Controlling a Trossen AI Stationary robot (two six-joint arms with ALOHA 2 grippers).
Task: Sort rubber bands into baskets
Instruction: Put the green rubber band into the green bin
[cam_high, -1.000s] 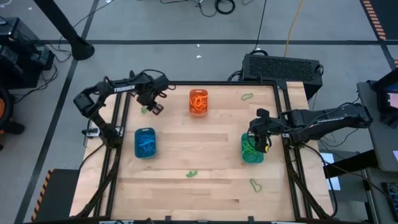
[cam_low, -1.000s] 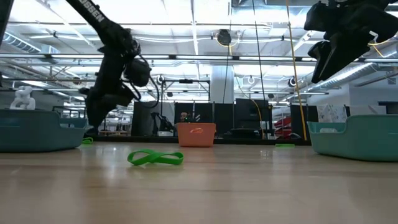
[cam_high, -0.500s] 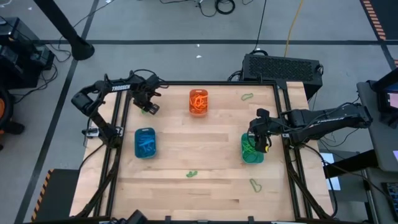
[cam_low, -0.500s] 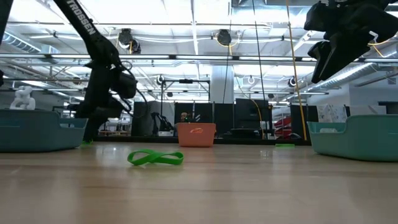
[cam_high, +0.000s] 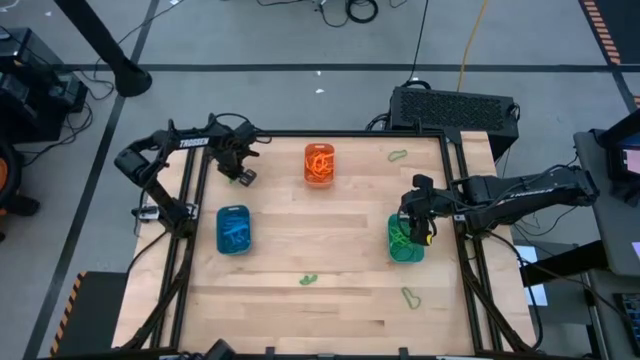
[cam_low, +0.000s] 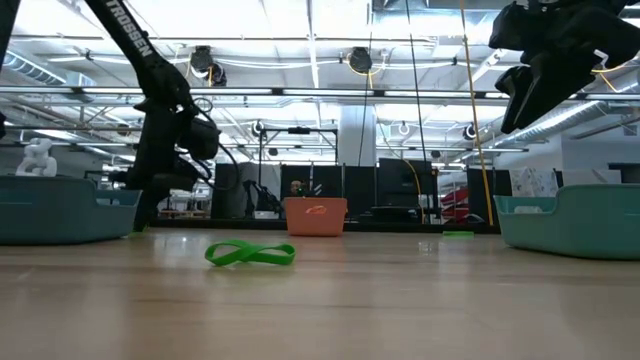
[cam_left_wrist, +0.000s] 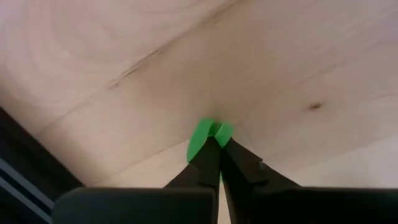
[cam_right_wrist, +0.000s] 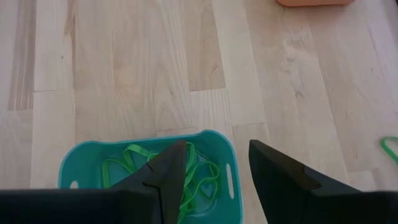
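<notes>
My left gripper (cam_high: 240, 174) stands at the table's far left, pointing down, shut on a green rubber band (cam_left_wrist: 208, 132). My right gripper (cam_right_wrist: 216, 146) hangs open above the teal basket (cam_high: 405, 242), which holds green bands. The orange basket (cam_high: 319, 164) stands at the far middle with orange bands in it. The blue basket (cam_high: 233, 229) stands at the left with blue bands in it. Loose green bands lie flat on the wood at the far right (cam_high: 398, 154), near middle (cam_high: 309, 279) and near right (cam_high: 410, 296). My left gripper pinches the green rubber band between its two fingertips; a bunched bit of the band (cam_left_wrist: 200, 137) sticks out just past them. The fingers come from above, pointing down. The band is down at the wooden table top.
Black frame rails run along the table's left and right edges (cam_high: 196, 190). A dark box (cam_high: 455, 108) sits behind the far right corner. In the low view the nearest green band (cam_low: 250, 254) lies in the middle of the wood.
My left gripper has gone down and toward the table's left edge, onto the green band at the far left, and has shut on it. My right gripper has kept still above the teal basket.
</notes>
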